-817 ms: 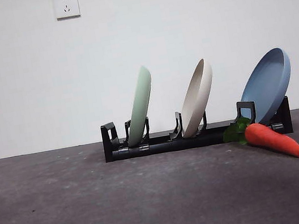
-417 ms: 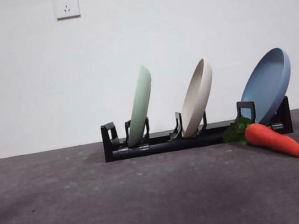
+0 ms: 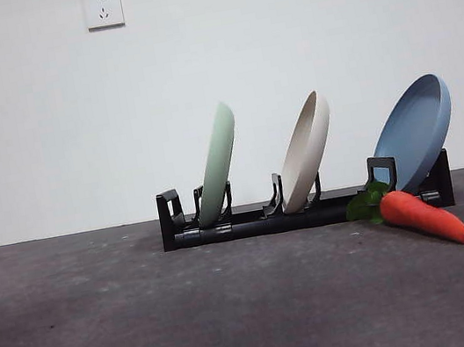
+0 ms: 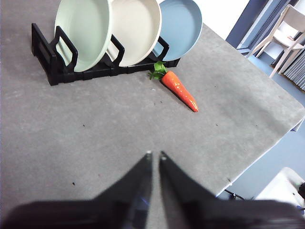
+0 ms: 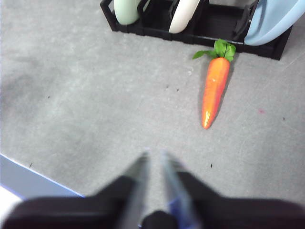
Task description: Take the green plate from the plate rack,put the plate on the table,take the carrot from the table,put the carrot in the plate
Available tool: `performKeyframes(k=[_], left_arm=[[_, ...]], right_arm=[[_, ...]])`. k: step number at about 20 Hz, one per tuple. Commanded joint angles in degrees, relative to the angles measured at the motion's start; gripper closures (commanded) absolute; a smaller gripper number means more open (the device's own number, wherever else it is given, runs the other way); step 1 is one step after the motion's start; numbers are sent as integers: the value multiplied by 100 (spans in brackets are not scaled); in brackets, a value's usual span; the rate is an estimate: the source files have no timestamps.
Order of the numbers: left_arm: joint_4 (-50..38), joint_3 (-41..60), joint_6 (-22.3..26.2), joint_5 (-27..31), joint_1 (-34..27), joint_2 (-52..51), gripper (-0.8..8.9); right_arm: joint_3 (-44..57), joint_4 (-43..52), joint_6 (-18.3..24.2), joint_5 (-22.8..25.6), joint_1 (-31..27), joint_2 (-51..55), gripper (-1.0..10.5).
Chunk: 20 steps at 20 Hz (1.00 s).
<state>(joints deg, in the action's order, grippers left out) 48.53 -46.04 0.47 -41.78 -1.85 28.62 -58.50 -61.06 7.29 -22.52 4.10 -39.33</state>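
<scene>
The green plate (image 3: 217,165) leans in the plate rack (image 3: 258,220); the carrot (image 3: 425,217) lies on the bench (image 3: 151,329) beside it. Both grippers, left (image 4: 155,157) and right (image 5: 153,156), hover clenched, fingers nearly touching, grasping nothing.

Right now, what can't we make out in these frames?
- Left gripper and right gripper: absent from the front view; each shows only in its own wrist view, the right one blurred.
- Green plate: cut by the edge in the right wrist view, only its lower rim shows.
- Blue plate: partly behind the cream plate in the left wrist view.
- Plate rack: its end slot is screened by the carrot in the front view.
</scene>
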Motion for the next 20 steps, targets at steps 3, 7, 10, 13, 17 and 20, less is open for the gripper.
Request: performKeyframes(k=[3,7,10,13,17,20], left_arm=[[33,-144,66,-37,-11,87,216],[-181,-192,66,-35,-11,271,216],[-481,-234,61,-28,39,586,216],[-1115,-387,-96,111,315,1102,216],[-2151,-831,-411,638,1056,2229,217],[-2562,-1427,-433,1143,1663,3344,217]], right_arm=[[-2,-39,-125,-4,7,-4,312],[-2,-116,-140,-4,7,-7,312],[-2,-118,-146,-4,7,-7,314],[-4,-118,-146,-4,7,-33,316],[-2,-120,-168,-4,7,-133,316],[-2,-120,-175,-7,9,-210,316]])
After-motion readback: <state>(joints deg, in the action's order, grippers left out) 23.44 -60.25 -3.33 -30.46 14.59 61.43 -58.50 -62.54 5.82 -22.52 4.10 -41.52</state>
